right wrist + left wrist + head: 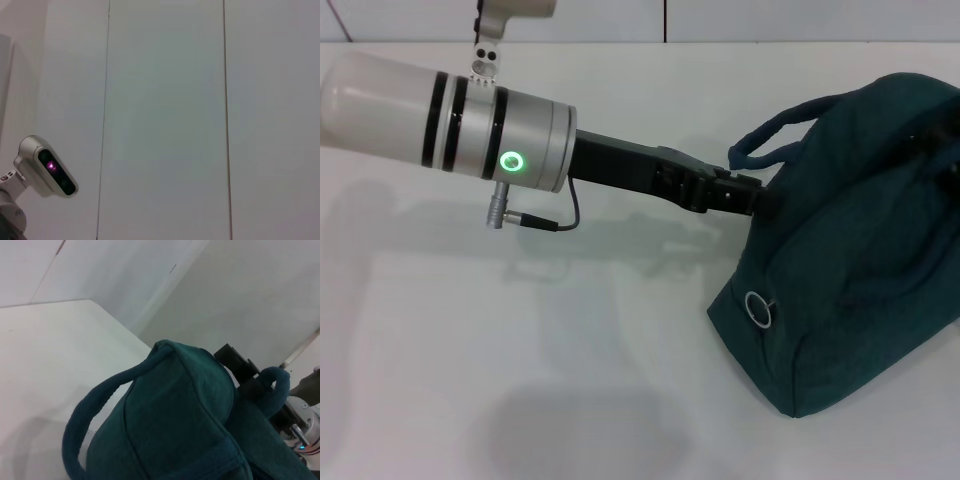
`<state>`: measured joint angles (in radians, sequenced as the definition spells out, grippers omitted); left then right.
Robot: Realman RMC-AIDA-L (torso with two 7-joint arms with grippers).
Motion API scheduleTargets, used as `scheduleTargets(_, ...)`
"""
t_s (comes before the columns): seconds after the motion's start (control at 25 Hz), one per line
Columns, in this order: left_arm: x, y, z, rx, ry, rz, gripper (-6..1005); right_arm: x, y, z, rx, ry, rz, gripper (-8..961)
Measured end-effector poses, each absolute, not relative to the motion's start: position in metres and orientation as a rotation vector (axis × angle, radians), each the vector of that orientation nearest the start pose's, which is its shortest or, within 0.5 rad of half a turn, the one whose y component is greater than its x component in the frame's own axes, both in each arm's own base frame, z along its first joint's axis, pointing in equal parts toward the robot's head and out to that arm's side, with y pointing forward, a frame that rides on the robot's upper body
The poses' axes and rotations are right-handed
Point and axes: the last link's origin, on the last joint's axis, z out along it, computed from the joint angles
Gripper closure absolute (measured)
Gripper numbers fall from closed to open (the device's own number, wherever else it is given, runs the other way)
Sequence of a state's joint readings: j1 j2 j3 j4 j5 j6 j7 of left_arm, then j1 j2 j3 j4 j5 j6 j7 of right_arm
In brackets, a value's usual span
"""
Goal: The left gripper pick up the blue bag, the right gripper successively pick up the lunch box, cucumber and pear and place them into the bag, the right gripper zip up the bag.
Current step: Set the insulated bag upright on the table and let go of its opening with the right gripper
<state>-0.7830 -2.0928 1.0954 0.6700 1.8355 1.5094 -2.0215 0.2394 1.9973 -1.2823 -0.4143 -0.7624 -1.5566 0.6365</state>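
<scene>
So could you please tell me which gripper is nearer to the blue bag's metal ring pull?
Left. The left gripper is at the blue bag by its handles, above the ring pull. The right gripper shows in no view.

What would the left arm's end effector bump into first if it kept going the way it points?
The blue bag. The left end effector already reaches its near side by a handle; whether it touches is unclear from the head view.
</scene>
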Motion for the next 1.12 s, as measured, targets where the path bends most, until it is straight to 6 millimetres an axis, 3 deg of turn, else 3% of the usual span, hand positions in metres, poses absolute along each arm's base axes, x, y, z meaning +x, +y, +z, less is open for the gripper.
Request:
scheduleTargets(0.16, -0.139, 0.361, -0.049, -3.022, -1.089, -0.651, 590, 0.296, 0.278, 0.031, -2.047, 0.199, 1.097, 385)
scheduleTargets(0.4, -0.142, 0.359, -0.050, -3.013, -1.130, -0.679, 788, 0.296, 0.274, 0.030, -2.049, 0.202, 1.112, 384)
scheduleTargets(0.68, -0.149, 0.354, -0.052, -3.009, -1.183, -0.681, 946, 0.296, 0.274, 0.031, -2.051, 0.200, 1.111, 383)
scheduleTargets(0.92, -0.164, 0.346, -0.040, -2.962, -1.252, -0.772, 946, 0.292, 0.285, 0.039, -2.061, 0.160, 1.103, 382)
scheduleTargets(1.12, -0.179, 0.338, -0.027, -2.898, -1.289, -0.826, 946, 0.278, 0.301, 0.039, -2.094, 0.104, 1.121, 382)
